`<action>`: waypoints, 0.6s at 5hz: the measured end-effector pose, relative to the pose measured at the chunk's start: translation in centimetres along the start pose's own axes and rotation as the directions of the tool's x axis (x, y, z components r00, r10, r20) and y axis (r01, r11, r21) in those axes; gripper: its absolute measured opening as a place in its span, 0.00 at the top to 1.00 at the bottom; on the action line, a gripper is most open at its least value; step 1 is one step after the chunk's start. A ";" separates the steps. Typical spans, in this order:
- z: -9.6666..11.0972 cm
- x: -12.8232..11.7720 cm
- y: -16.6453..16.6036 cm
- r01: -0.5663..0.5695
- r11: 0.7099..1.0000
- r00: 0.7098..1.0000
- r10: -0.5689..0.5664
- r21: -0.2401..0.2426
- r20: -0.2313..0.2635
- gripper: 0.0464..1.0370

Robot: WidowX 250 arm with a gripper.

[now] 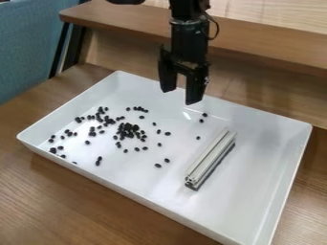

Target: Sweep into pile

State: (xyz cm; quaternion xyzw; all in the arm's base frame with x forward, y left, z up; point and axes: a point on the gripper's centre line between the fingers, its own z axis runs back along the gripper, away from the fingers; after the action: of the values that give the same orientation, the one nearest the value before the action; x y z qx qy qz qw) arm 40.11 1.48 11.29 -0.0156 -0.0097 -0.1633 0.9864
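Note:
The black gripper (pixel 180 95) hangs over the back part of the white tray (pixel 268 182), its two fingers spread apart with nothing between them. Dark beans (pixel 129 130) lie scattered over the tray's left half, with a denser cluster near its middle. A few stray beans (pixel 201 120) lie farther right, below the gripper. A silver metal bar (pixel 211 157) rests at a slant on the tray floor, right of most beans; the gripper is above and behind it, apart from it.
Raised tray walls surround the beans and bar. Behind the tray runs a wooden ledge (pixel 268 45). A blue-grey padded surface (pixel 28 45) stands at the upper left, and the wooden table (pixel 57 201) lies under the tray.

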 end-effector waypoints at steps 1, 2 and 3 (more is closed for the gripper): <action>-1.6 -0.1 -0.1 -0.006 1.000 0.999 0.005 -0.019 -0.035 0.04; -2.9 0.2 -1.9 0.004 0.999 0.999 -0.006 -0.047 -0.033 0.04; -2.1 1.0 -4.7 0.030 0.998 0.999 -0.031 -0.059 -0.013 0.04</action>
State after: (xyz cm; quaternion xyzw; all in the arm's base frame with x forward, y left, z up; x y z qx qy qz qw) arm 39.60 -3.36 9.32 -0.0431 0.0017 -0.1788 0.9829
